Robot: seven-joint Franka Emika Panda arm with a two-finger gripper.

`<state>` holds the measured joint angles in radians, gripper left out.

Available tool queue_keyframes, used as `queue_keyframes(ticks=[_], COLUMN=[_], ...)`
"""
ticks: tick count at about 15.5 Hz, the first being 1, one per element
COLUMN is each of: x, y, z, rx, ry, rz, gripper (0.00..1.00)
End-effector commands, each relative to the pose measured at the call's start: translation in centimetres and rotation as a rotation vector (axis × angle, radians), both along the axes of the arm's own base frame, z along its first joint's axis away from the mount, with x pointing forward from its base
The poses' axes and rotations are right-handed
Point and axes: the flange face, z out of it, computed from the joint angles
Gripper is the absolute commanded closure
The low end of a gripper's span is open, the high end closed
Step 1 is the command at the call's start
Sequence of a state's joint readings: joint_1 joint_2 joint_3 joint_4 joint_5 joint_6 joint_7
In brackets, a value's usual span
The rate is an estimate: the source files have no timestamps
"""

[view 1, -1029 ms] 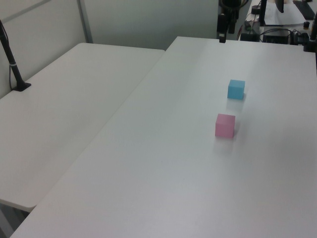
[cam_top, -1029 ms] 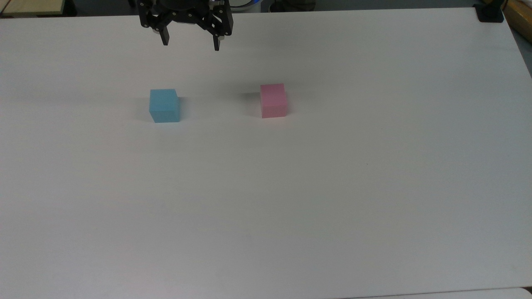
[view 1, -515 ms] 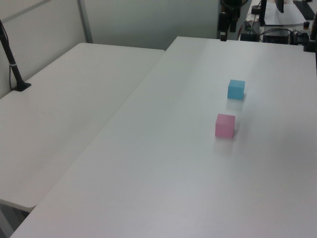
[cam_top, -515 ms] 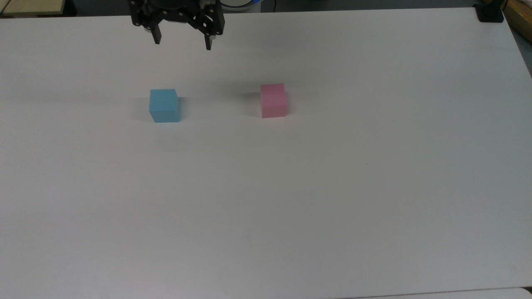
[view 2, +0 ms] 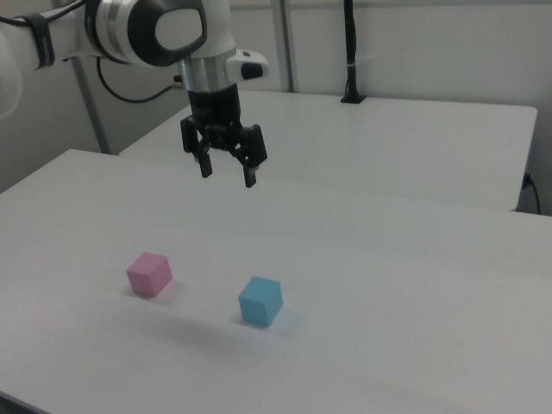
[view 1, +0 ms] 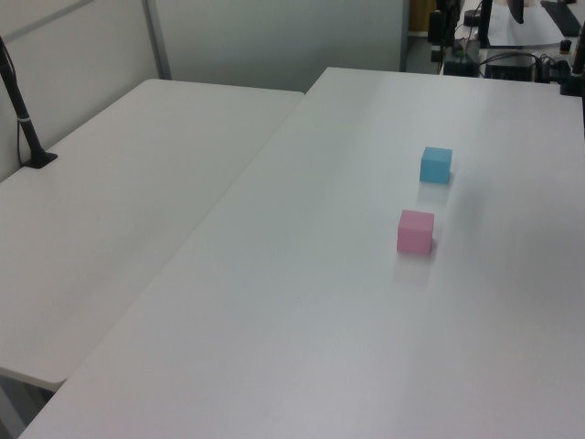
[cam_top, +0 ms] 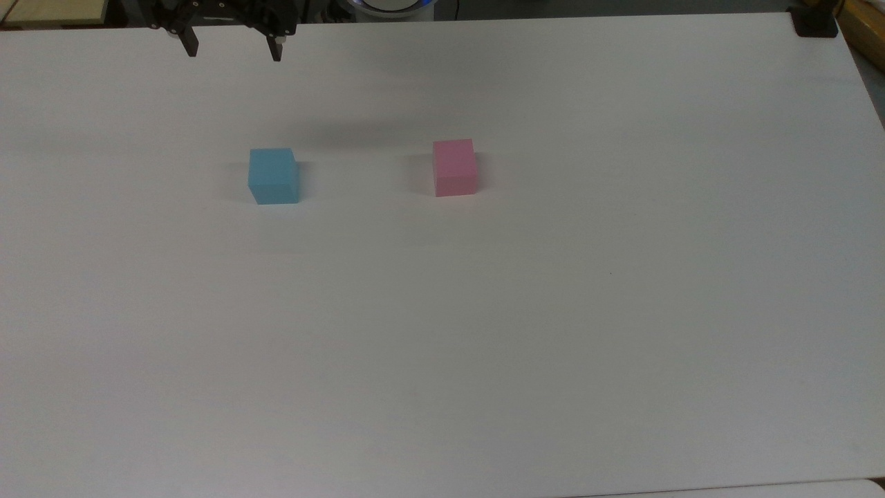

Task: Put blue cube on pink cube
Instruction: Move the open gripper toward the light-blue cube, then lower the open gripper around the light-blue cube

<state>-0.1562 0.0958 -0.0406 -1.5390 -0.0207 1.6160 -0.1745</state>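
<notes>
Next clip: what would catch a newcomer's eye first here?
Two small cubes sit apart on the bare white table: the blue cube toward the top view's left, the pink cube to its right. The black hand hangs open and empty, well above them.

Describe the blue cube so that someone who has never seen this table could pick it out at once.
Start from the big white table, which carries two small cubes side by side, apart from each other. The blue cube sits flat on the top view's left, nearer the open gripper hanging above the table. Same size as the pink cube; its colour alone sets it apart.
</notes>
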Motion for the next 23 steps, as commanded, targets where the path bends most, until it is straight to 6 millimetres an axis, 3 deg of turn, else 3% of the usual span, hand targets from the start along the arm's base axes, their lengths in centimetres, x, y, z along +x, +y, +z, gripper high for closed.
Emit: queue_keyframes(ticks=[1,4,10,15,23], x=[-4.2,-4.9,-3.5,-2.3,-1.3], y=[0.6,0.7,-1.5,-2.6,-2.5], z=[-4.1,-9.6,-16.9,-20.8,-23.4], rx=[0.007,0.003,-0.016,-0.040,-0.053], ry=[-0.002,-0.024,-0.055,-0.025,-0.004], rz=[0.062,0.063,0.040,0.048,0.108], gripper=[0.00,0.00,0.00,0.00,0.00])
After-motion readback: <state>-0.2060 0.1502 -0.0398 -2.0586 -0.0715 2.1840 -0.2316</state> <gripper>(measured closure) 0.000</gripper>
